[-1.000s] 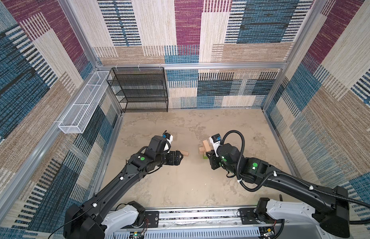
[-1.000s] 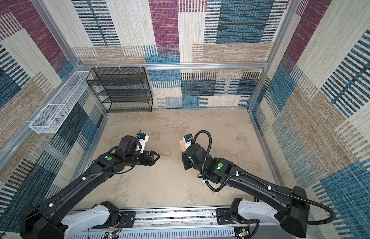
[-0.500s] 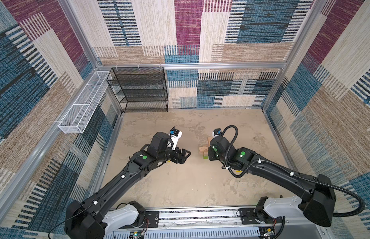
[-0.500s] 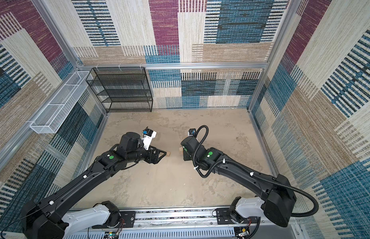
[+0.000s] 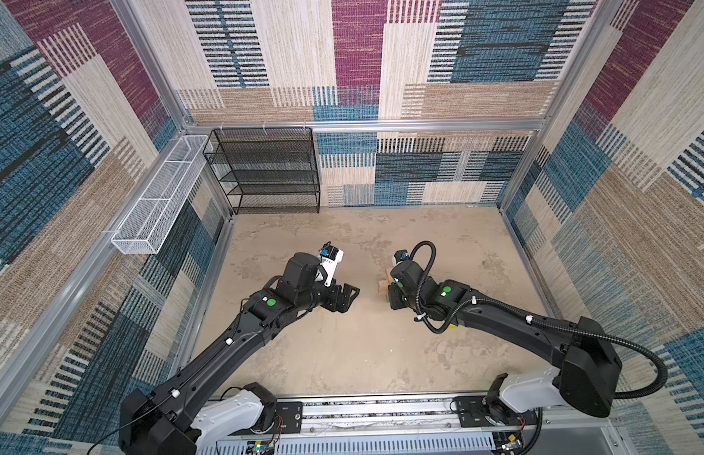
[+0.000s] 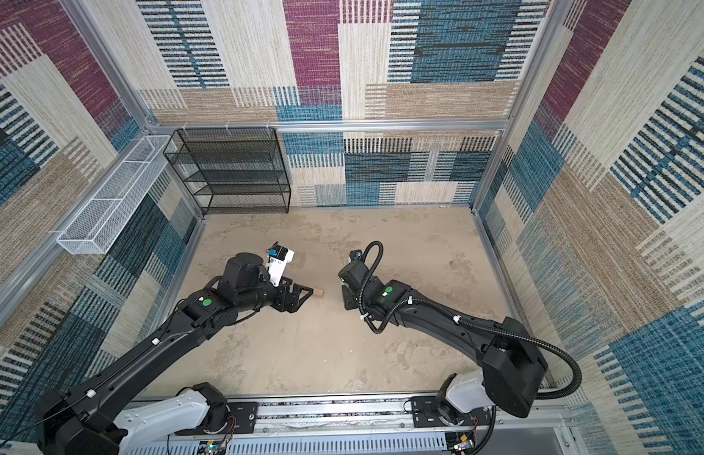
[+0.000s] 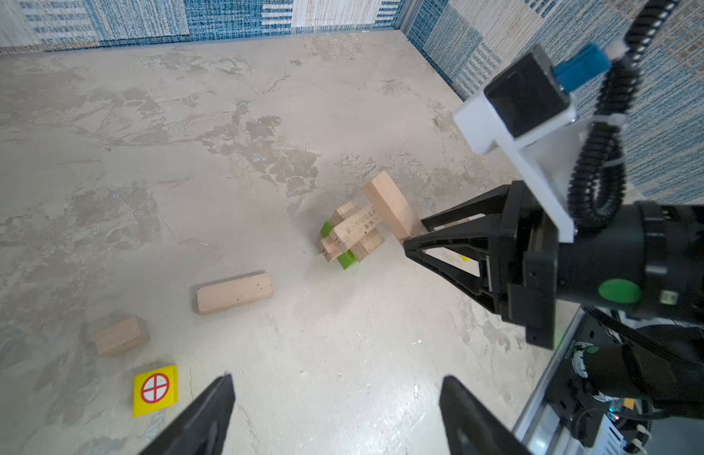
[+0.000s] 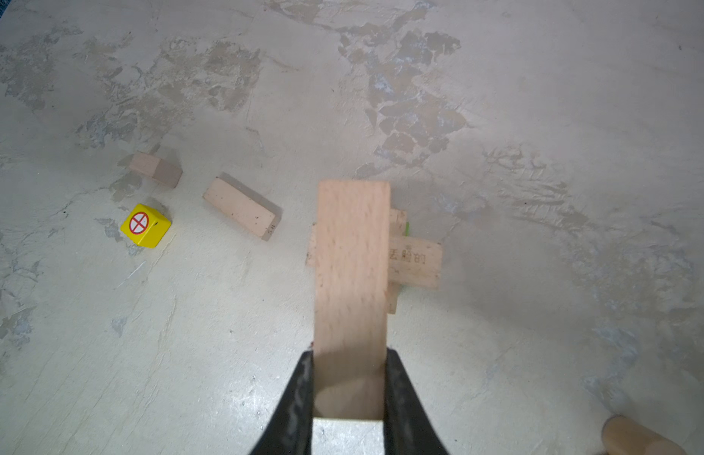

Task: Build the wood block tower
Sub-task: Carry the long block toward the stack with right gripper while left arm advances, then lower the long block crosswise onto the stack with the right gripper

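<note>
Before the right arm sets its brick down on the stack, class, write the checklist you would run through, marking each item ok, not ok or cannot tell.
1. Grip: the right gripper is shut on the held brick: ok.
2. Alignment: the held brick lies crosswise over the wood block tower in the right wrist view: ok.
3. Contact: whether the held brick touches the tower: cannot tell.
4. Base: the tower stands, with tan bricks crossed on the green block: ok.
5. Other arm: the left gripper is open, empty and apart from the tower: ok.
6. Surroundings: the loose brick and yellow cube lie apart from the tower: ok.
</note>
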{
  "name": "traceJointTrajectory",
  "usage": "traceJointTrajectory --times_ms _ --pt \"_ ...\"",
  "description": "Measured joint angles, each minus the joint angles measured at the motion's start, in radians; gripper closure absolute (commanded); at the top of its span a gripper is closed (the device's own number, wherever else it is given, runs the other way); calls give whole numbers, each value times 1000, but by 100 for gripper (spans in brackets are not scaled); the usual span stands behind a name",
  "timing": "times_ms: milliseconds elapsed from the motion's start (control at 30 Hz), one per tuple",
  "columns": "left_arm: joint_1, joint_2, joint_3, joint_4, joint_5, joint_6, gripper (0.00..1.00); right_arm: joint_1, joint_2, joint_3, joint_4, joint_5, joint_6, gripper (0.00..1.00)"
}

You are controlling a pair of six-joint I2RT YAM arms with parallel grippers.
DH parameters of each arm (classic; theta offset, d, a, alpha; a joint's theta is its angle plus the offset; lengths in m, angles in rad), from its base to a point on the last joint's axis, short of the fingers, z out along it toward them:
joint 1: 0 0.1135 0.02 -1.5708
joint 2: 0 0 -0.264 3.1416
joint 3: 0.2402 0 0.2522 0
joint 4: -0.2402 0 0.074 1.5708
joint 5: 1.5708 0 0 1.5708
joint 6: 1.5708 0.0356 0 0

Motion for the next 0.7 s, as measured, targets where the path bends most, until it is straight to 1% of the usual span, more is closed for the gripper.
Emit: traceJointTrajectory --times_ms 167,700 --pt "0 -6 0 -5 -25 0 13 0 36 18 2 0 0 100" --pt "0 -23 0 -8 -26 0 13 0 98 44 -2 1 34 95"
